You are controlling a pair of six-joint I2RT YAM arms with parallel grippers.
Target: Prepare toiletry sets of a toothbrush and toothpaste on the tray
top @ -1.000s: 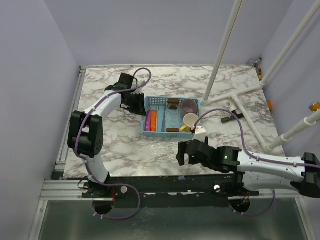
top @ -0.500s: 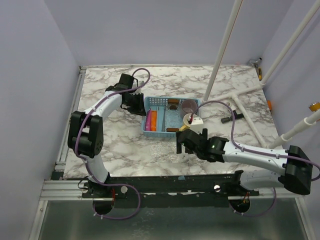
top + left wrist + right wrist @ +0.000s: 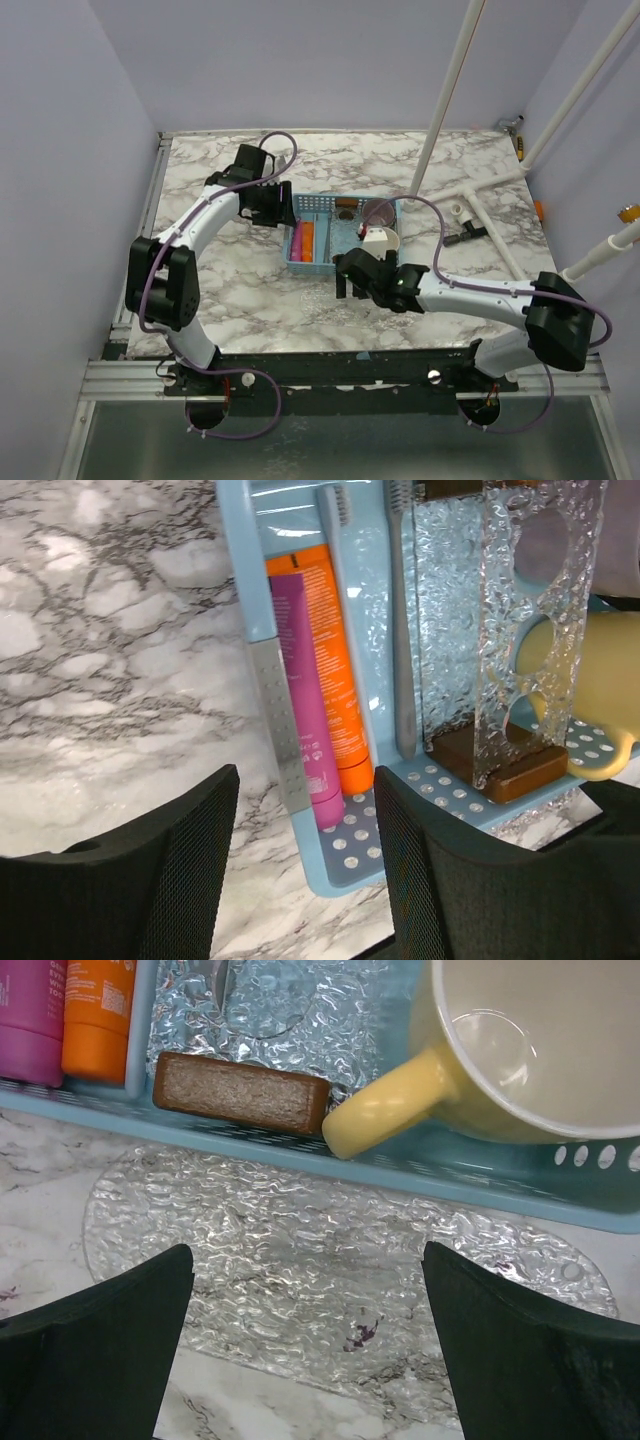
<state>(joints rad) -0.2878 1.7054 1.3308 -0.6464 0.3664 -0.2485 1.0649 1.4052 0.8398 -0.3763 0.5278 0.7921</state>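
**Mug, block and bubbled plastic**

Just ahead of my right hand (image 3: pixel 308 1258) sits a round yellow mug (image 3: pixel 530 1050). Its handle points left toward a brown rectangular block (image 3: pixel 240 1093). Under that hand, a clear dimpled plastic sheet (image 3: pixel 330 1222) lies on the white marble-patterned tabletop (image 3: pixel 40 1160).

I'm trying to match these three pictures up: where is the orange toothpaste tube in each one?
Top external: orange toothpaste tube, left end of the blue basket.
Left wrist: centre, running up the picture.
Right wrist: top left corner, only its end.
Shared landmark: pink tube alongside it in all three.

Glossy perforated plastic tray (image 3: pixel 352 842), glossy toothpaste (image 3: pixel 328 670), textured clear plastic sheet (image 3: pixel 330 1260), veined marble table (image 3: pixel 110 660)
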